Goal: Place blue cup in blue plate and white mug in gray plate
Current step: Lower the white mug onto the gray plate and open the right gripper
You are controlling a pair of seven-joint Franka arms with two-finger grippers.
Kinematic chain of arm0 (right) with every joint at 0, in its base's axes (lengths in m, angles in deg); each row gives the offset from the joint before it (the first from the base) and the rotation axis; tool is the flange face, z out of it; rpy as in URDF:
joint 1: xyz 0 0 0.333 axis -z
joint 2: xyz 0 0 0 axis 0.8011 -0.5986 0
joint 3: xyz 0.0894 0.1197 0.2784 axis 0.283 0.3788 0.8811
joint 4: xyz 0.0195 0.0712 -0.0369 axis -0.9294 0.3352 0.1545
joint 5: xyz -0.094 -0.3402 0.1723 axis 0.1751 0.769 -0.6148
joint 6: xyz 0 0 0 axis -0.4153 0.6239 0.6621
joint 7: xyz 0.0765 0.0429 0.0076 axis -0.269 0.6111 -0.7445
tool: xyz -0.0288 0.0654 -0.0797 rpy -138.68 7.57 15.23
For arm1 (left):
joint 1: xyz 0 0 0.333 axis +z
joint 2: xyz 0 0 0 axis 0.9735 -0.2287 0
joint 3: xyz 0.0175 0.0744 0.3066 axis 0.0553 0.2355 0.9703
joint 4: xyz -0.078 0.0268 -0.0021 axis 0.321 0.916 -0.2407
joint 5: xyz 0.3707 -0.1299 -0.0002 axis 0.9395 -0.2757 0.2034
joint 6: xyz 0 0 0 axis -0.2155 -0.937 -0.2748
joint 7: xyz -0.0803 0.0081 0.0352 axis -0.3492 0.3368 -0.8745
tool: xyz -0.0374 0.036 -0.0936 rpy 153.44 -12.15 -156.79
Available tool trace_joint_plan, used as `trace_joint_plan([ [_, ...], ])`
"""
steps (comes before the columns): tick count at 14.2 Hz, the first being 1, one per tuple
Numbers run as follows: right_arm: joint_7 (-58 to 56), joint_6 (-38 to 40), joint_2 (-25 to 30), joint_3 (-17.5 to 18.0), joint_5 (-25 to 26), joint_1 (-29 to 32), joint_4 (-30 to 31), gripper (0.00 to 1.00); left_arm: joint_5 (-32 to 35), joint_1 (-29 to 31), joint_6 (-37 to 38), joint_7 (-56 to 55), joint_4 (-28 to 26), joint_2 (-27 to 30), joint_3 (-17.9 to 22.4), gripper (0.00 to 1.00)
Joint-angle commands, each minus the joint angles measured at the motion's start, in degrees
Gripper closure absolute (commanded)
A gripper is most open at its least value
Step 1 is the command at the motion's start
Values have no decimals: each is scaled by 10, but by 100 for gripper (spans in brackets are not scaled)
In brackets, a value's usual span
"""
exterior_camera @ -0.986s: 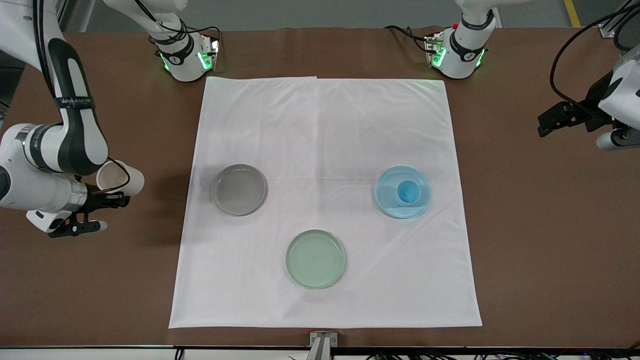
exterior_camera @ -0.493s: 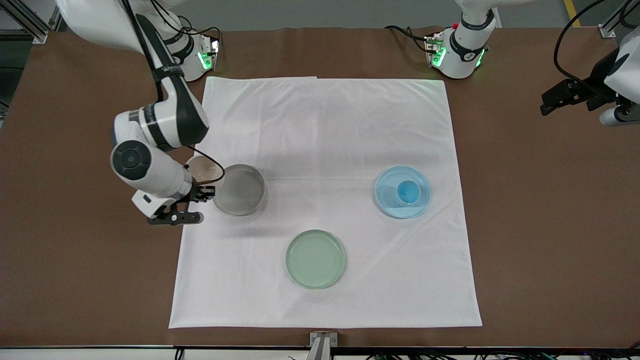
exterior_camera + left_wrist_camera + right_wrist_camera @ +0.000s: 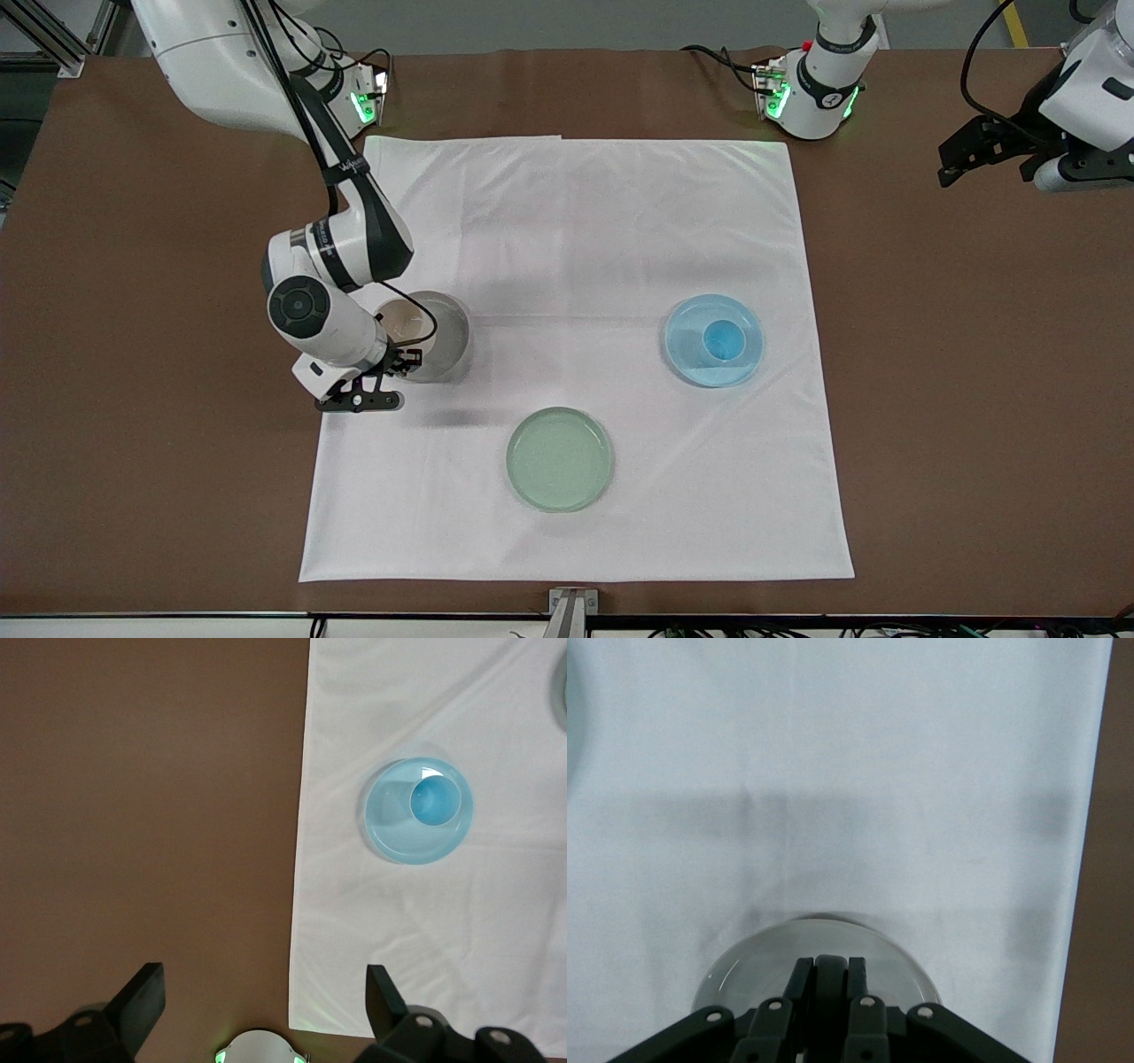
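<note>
White cloth (image 3: 576,266) covers the brown table's middle, bearing a dull gray round plate (image 3: 447,341) and a pale sky-blue plate (image 3: 714,340) with the small light-blue cup (image 3: 722,340) in it. The right gripper (image 3: 399,359), jaws clamped on the cream-white mug (image 3: 400,324), holds it over the gray plate. The left gripper (image 3: 266,997) waits with jaws wide apart and bare over the table's left-arm end.

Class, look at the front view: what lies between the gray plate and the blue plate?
Only bare white cloth lies between the gray plate and the blue plate, as the front view shows.
</note>
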Motion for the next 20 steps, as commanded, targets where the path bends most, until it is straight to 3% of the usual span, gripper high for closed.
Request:
trace_joint_plan([
  [1, 6, -8, -11, -5, -9, -10, 1, 98, -2, 1, -20, 12, -9, 7, 2, 0],
  [9, 7, -12, -27, -5, -9, -20, 8, 95, -7, 2, -49, 11, -6, -9, 2, 0],
  [11, 7, -11, -27, -5, -9, -19, 8, 88, -8, 3, -53, 11, -5, -12, 2, 0],
  [14, 18, -2, -19, -6, -9, -18, 8, 19, -9, 5, -52, 9, -3, -12, 3, 0],
  [15, 29, 17, -8, -6, -9, -19, 8, 3, -9, 5, -52, 10, -3, -12, 3, 0],
  [20, 36, 244, 149, -10, -6, 8, 9, 0, -9, 4, -52, 10, -4, -11, 3, 0],
])
